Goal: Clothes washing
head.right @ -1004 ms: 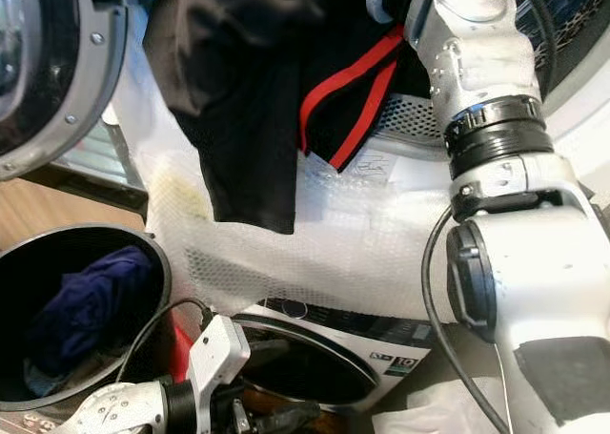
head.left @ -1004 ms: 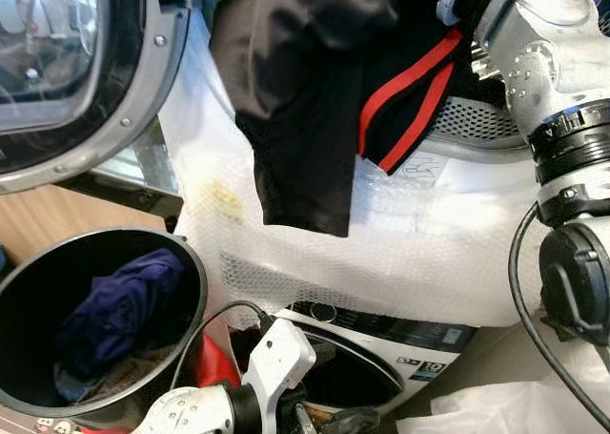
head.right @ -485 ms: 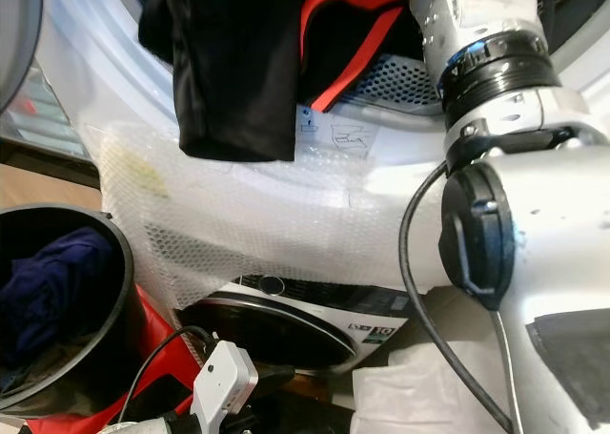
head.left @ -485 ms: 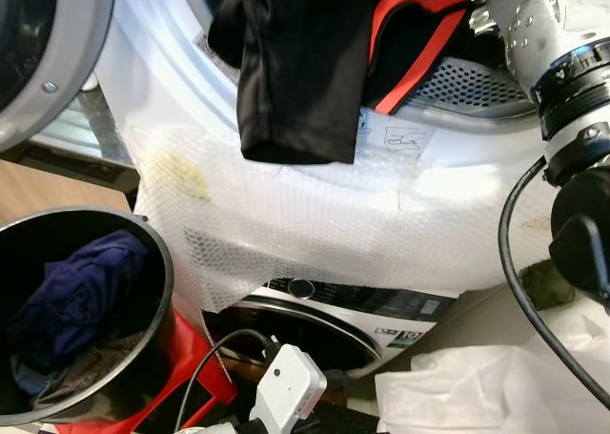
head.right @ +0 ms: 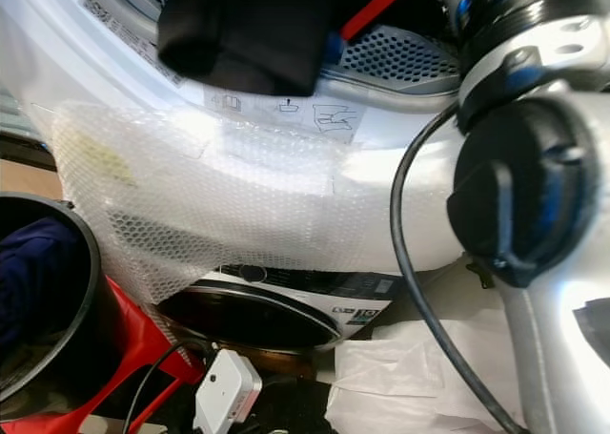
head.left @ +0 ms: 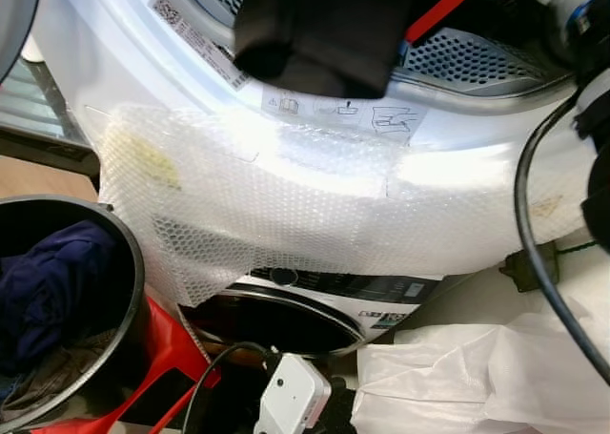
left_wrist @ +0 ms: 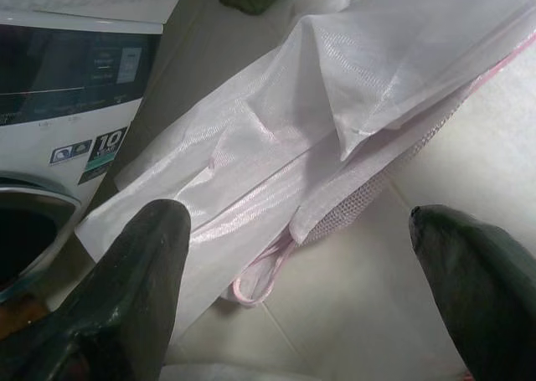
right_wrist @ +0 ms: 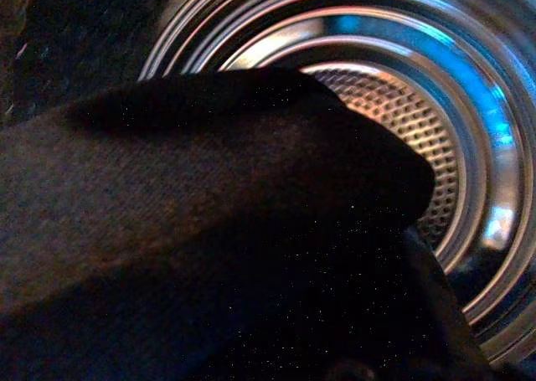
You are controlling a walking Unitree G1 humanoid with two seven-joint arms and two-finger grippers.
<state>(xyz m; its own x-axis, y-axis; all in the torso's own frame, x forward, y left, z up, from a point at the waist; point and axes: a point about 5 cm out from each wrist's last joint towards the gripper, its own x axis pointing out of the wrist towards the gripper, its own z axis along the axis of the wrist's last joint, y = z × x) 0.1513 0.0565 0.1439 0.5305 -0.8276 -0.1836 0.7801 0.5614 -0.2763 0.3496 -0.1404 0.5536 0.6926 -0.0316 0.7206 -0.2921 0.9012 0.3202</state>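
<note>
Drum work under way: my right arm (head.right: 534, 167) reaches up into the upper machine's drum (head.left: 477, 57), and a black garment with red trim (head.left: 324, 29) hangs over the drum lip just beside that arm. From the right wrist camera, dark cloth (right_wrist: 193, 230) lies directly across the lens with the perforated steel drum wall (right_wrist: 402, 138) beyond it; the fingers are buried in the fabric, so I cannot tell whether they are closed on it or apart. My left gripper (left_wrist: 301, 289) hangs low, its two black fingers (left_wrist: 126, 289) spread wide apart, holding nothing. Past those fingertips lies a white mesh laundry bag with a pink edge (left_wrist: 352, 121) on the pale floor, and off to one side of the gripper stands the front panel of the lower washing machine (left_wrist: 75, 71). Bubble wrap (head.left: 286, 205) is taped across the white front between the two machines. Beside my left arm sits a round dark basket (head.left: 133, 262) with blue clothes (head.left: 48, 281) inside, a red object (head.left: 167, 358) against it.
</note>
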